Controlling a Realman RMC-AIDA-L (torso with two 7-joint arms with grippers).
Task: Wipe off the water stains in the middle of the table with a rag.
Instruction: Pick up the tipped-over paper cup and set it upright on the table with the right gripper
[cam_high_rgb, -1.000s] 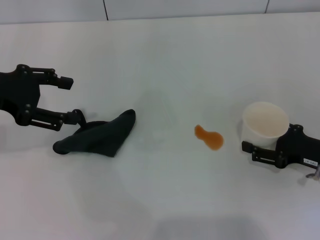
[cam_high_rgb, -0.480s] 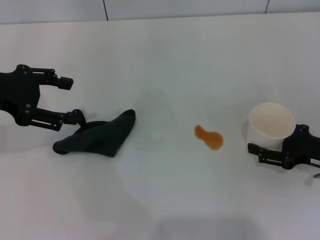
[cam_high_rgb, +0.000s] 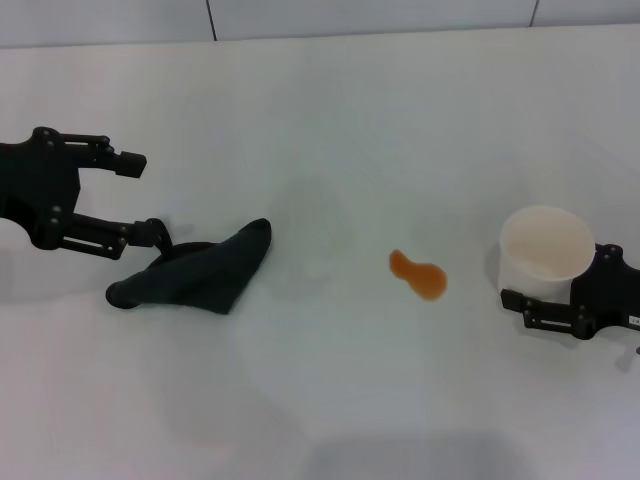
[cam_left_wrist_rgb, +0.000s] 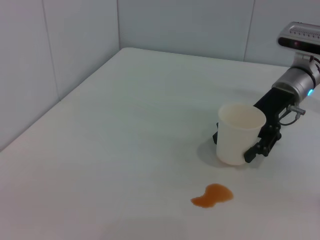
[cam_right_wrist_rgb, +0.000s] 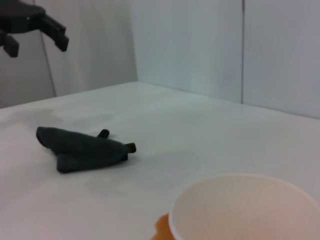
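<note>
Amber water stains (cam_high_rgb: 418, 275) left mid-table (cam_high_rgb: 330, 130), rag (cam_high_rgb: 190, 278) lying untouched beside spread-fingered left gripper (cam_high_rgb: 140, 197), paper cup (cam_high_rgb: 545, 255) clamped by right gripper (cam_high_rgb: 535, 310).

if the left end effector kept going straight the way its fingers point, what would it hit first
Unclear whether the rag or the bare table top beyond it: the open left end effector points toward the table's middle, its lower finger beside the rag's loop end. It is well above the table, so it might pass over the rag.

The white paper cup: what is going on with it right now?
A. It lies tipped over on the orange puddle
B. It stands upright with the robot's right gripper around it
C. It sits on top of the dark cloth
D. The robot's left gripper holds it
B: the paper cup stands upright, right gripper closed around it, beside the water stains, not on them.
</note>
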